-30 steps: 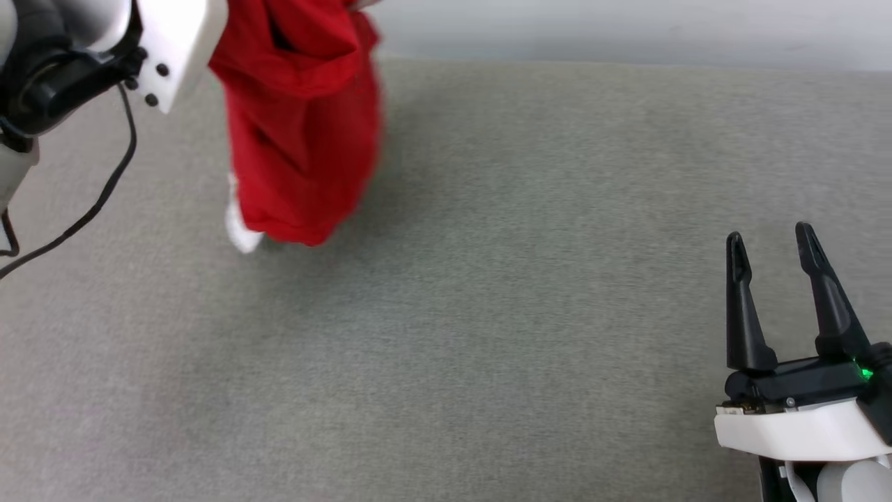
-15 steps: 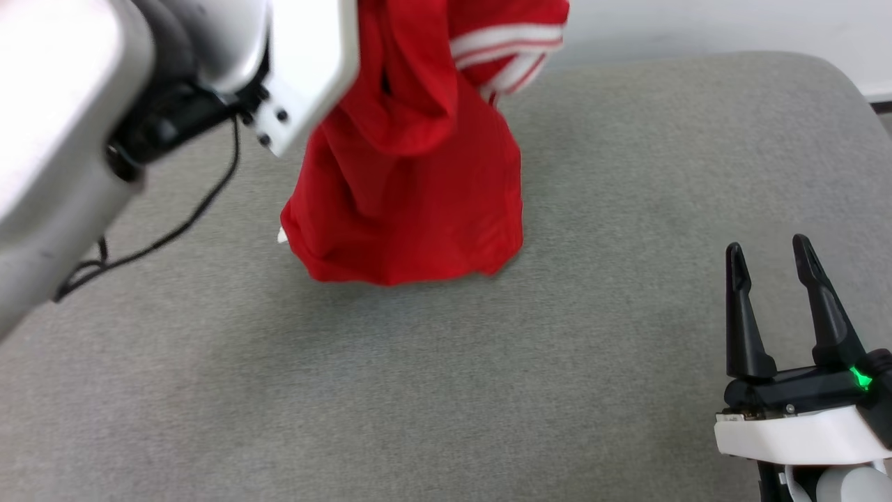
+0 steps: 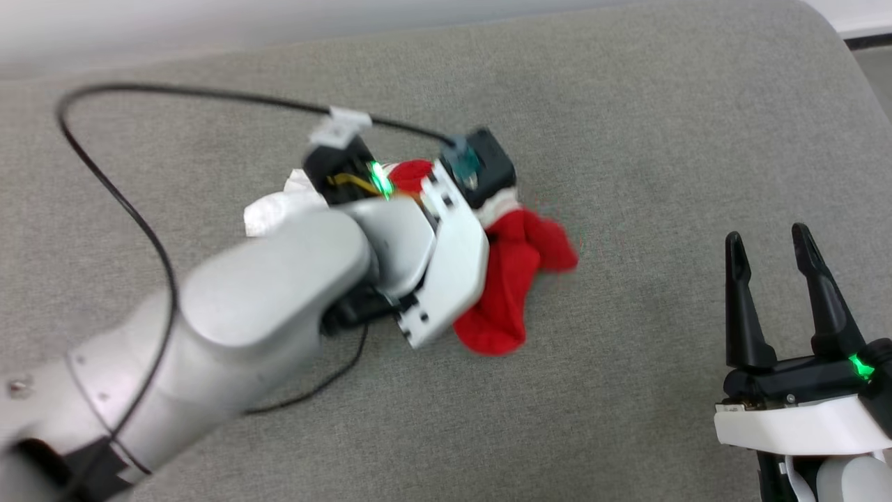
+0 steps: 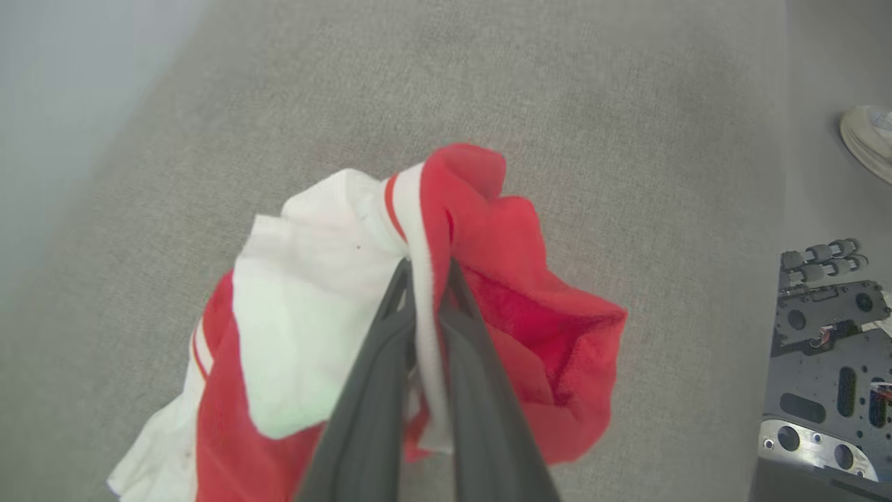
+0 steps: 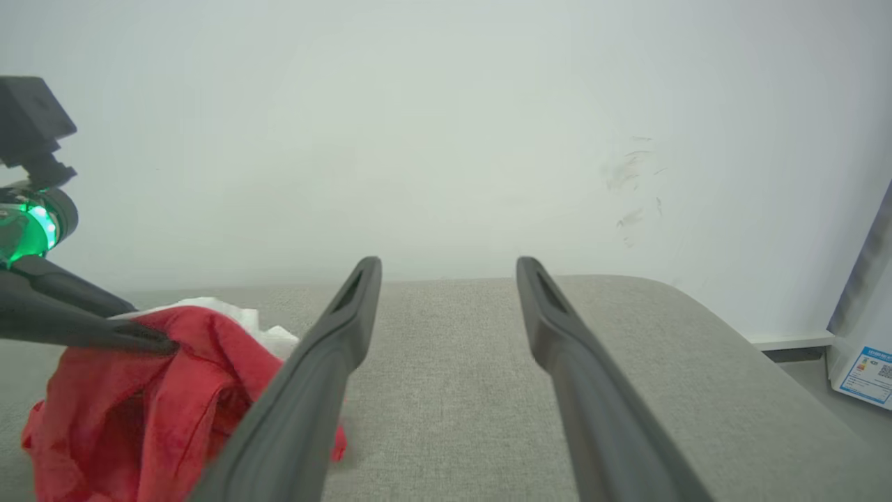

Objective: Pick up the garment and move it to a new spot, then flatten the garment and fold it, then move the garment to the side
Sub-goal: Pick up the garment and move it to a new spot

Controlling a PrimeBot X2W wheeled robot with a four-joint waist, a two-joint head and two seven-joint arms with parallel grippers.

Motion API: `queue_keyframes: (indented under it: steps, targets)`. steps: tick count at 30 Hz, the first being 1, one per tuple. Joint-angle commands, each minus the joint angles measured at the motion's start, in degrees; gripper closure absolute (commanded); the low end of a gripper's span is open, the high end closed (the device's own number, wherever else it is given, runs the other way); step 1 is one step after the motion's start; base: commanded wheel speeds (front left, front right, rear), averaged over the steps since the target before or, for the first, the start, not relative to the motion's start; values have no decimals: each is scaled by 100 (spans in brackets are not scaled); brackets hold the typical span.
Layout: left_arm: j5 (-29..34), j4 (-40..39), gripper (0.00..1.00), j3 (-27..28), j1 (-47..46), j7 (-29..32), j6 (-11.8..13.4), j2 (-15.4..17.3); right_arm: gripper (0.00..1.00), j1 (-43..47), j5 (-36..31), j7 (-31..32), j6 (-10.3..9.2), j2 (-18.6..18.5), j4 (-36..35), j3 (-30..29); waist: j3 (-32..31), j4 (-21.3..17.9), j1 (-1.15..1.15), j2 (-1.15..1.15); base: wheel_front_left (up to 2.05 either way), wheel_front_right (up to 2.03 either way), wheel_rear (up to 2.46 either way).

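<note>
The garment [image 3: 516, 279], a red T-shirt with white sleeves, lies bunched in a heap on the grey cushion [image 3: 627, 139]. My left arm reaches over it, and its wrist hides much of the cloth in the head view. In the left wrist view my left gripper [image 4: 424, 268] is shut on the garment's [image 4: 529, 314] white-and-red striped trim, with a white sleeve [image 4: 306, 300] to its left. My right gripper [image 3: 766, 240] stands open with nothing in it at the lower right, well away from the heap. In the right wrist view, the garment [image 5: 139, 411] sits left of the open right gripper [image 5: 449, 268].
A black cable [image 3: 139, 216] loops from my left wrist over the cushion. The cushion's rounded right edge [image 3: 854, 63] drops to the floor. A white wall [image 5: 418, 104] stands behind. A dark metal robot base [image 4: 822, 362] and a labelled box [image 5: 864, 362] lie off to the right.
The garment hung high from my left gripper; now the arm has come down and the garment is bunched on the cushion. The head camera has shifted too. The right gripper has stayed open.
</note>
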Motion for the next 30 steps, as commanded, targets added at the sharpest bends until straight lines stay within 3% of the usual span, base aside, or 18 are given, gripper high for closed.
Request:
queue_keyframes:
  steps: [1, 6, 12, 13, 16, 23, 30]
  targets:
    - [-17, 66, 100, -76, 167, -30, 1, -80, 0, -49, 12, -14, -4, -6, 20, -21, 75, -24, 0, 0, 0, 0, 0]
    - [55, 295, 100, -263, 859, 40, 1, -529, 0, -70, 20, -14, -4, -6, 57, -54, 173, -24, 0, 0, 0, 0, 0]
    - [356, 195, 100, -279, 1631, 389, 1, -791, 0, -91, 12, -14, -4, -6, 104, -82, 171, 2, 0, 0, 0, 0, 0]
    - [448, 191, 0, -276, 1602, 271, 1, -816, 0, -82, -2, -14, -4, -5, 115, -87, 142, 18, 0, 0, 0, 0, 0]
    - [670, 234, 0, -277, 1451, -200, 1, -871, 0, 2, -45, -14, -3, -6, 143, -86, 3, 76, 0, 0, 0, 0, 0]
    - [1109, 563, 0, -32, 1210, -1952, 92, -1053, 0, 258, -122, -14, -4, -6, 197, -140, -424, 359, 0, 0, 0, 0, 0]
    - [1569, 723, 0, 435, 1443, -3413, 922, -1086, 0, 378, -181, -14, -3, -6, 187, -180, -680, 649, 0, 0, 0, 0, 0]
